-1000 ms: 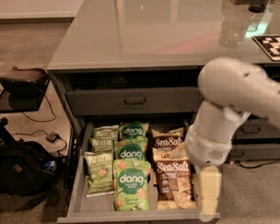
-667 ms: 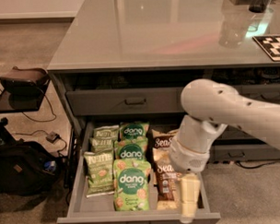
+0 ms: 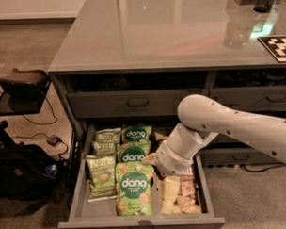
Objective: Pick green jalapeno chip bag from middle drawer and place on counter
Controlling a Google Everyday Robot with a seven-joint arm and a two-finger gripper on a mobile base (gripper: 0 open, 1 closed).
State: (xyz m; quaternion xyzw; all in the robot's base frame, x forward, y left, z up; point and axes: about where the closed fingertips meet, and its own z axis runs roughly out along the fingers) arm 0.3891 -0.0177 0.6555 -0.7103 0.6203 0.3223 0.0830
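Compared with a second before, the gripper (image 3: 167, 196) had travelled left across the middle drawer (image 3: 79, 189). It had gone from above the drawer's front right corner to the seam between the bright dang bags (image 3: 135, 194) and the brown bags (image 3: 189, 196). The white arm (image 3: 228, 125) had swung left with it, and its thick wrist now covered most of the brown bags that had shown earlier. None of the bags had shifted. The gripper pointed down, close over the packets. Whether it was open or closed could not be told, and nothing could be seen in its hold.

The green jalapeno chip bag (image 3: 101, 177) lay flat at the front of the drawer's left column, with two more of the same kind behind it. It sat just beside the front dang bag and well to the left of the gripper, below the near edge of the counter (image 3: 145, 36), toward its near left corner.

The drawer stood pulled out from under that near edge. A bare strip of drawer floor ran along its left wall and another along its front panel. The closed upper drawer (image 3: 138, 103) sat directly above the back row of bags. Bare glossy top stretched along the counter's near edge to the left corner. A checkered board (image 3: 277, 48) lay at the right edge, with a dark cup (image 3: 236, 33) near it. A black bag (image 3: 18, 172) rested on the floor left of the drawer.
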